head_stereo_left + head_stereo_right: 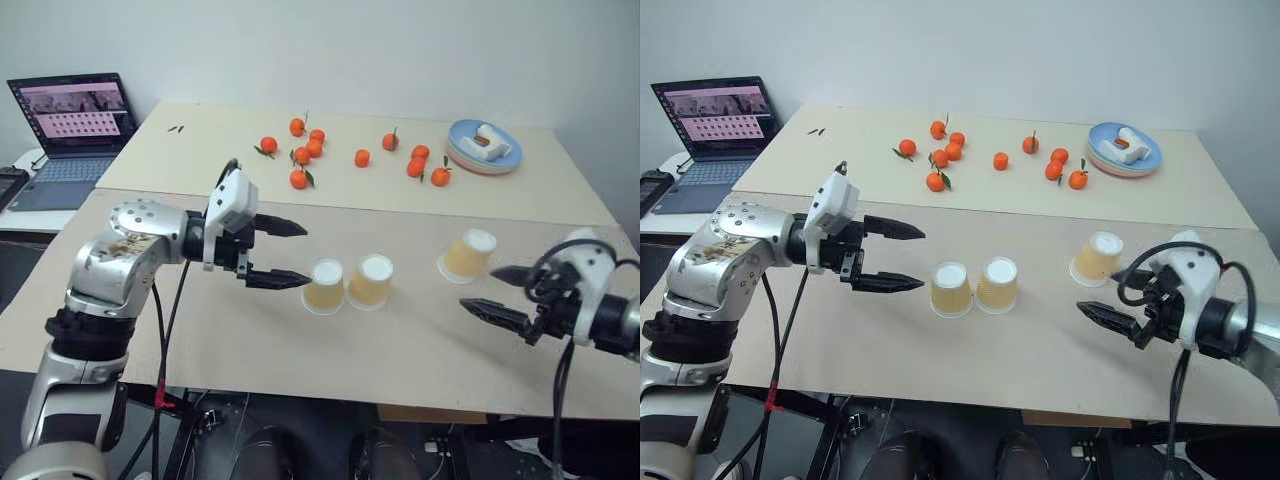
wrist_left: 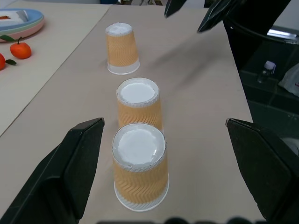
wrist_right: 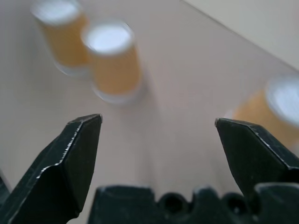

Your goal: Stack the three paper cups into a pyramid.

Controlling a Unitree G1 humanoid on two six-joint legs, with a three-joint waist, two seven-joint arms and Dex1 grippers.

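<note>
cups: two paper cups (image 1: 347, 284) upside down, side by side mid-desk (image 1: 420, 350); third cup (image 1: 467, 256) apart, nearer right | left claw (image 1: 290, 253): jaws wide, empty, beside pair | right claw (image 1: 505, 293): jaws wide, empty, near third cup

On near table (image 1: 400, 350): two cups side by side, touching, upside down – left cup (image 1: 324, 286), middle cup (image 1: 371, 281). Third cup (image 1: 467, 255) apart to the right, also base up. Left gripper (image 1: 288, 254) just left of left cup, fingers spread, not touching. Right gripper (image 1: 505, 293) right of & nearer than third cup, fingers apart, empty. On far table (image 1: 220, 140), behind cups: tangerines (image 1: 305, 150) scattered across middle; stack of plates (image 1: 484, 148) at far right w/ small item on top. Laptop (image 1: 72, 135) far left, on separate surface beside tables.
</note>
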